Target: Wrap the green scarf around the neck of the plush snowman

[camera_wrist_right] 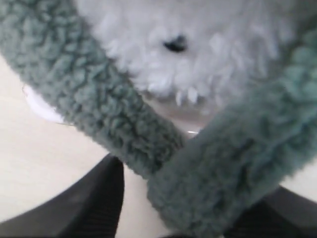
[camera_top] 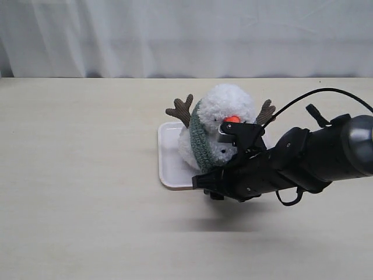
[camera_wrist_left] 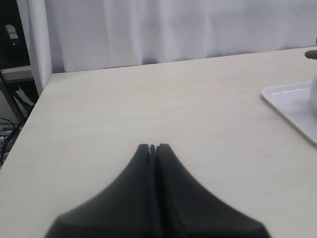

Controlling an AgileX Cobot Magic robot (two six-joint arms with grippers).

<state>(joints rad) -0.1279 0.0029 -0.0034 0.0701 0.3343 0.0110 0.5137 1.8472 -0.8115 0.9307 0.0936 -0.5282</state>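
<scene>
Snowman with green scarf on tray, right claw in front of it.
The plush snowman (camera_top: 230,105) stands on a white tray (camera_top: 169,166) on the desk (camera_top: 87,175). It is fluffy and white, with an orange nose (camera_top: 231,119). The green scarf (camera_top: 201,143), dull grey-green and fuzzy, runs down from its neck; close up, two strands cross below a black dot. The right claw (camera_top: 233,137) has its fingers apart around this crossing; whether they pinch it I cannot tell. The left claw (camera_wrist_left: 153,147) is closed and empty over the desk.
</scene>
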